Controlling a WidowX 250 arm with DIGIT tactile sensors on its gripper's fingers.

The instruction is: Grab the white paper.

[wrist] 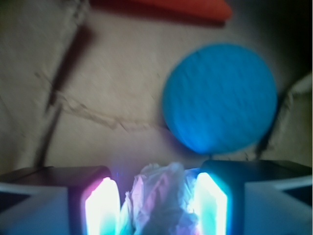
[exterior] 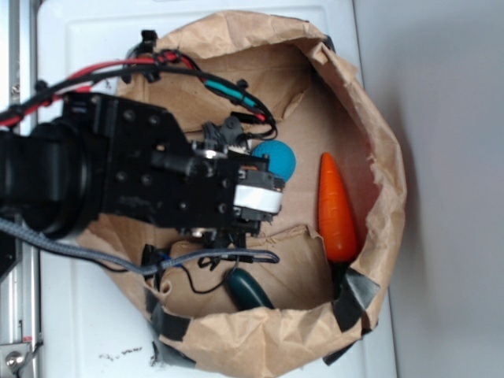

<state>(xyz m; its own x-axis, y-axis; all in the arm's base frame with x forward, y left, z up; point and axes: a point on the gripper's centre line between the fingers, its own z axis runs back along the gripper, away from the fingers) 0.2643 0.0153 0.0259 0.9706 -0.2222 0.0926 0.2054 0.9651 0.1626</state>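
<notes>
In the wrist view the white paper (wrist: 156, 198), a crumpled wrinkled wad, sits directly between the two glowing fingers (wrist: 102, 208) of the gripper (wrist: 156, 208), filling the gap from one pad to the other; the pads press against its sides, so the jaws are closed onto the wad and grip it. Beyond the fingertips, just past the paper, lies one blue ball (wrist: 220, 98), round and matte, resting on the brown paper floor and apart from the wad. At the top edge of that view a strip of one orange carrot (wrist: 195, 7) shows. From the exterior view the black arm reaches into a crumpled brown paper bag (exterior: 386, 157) rolled down into a shallow bowl, and the gripper (exterior: 272, 197) hangs over its floor, hiding the wad from this side. The blue ball (exterior: 277, 159) peeks out just beside the gripper head, and the carrot (exterior: 335, 209) lies near the bag's far wall, well clear of the fingers. One dark green object (exterior: 250, 290), too hidden to name, rests near the bag's lower wall. The bag sits on a white surface (exterior: 94, 346).
</notes>
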